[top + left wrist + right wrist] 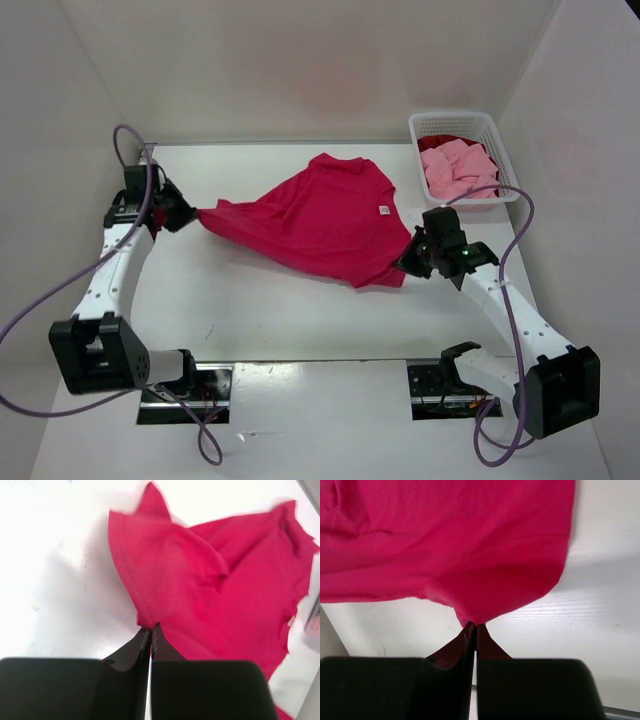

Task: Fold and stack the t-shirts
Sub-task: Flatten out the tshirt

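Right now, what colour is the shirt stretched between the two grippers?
Crimson-magenta shirt; clearest from the top external view.

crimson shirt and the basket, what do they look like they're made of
Crimson shirt: soft, matte knit cloth, probably cotton jersey. It drapes, creases and bunches into folds, and a stitched hem shows along its edge.
Basket: white and faintly glossy, likely moulded plastic. Its lattice walls are rigid and its rim is smooth.

white table (300,325) between plain white walls (300,65), soft even light
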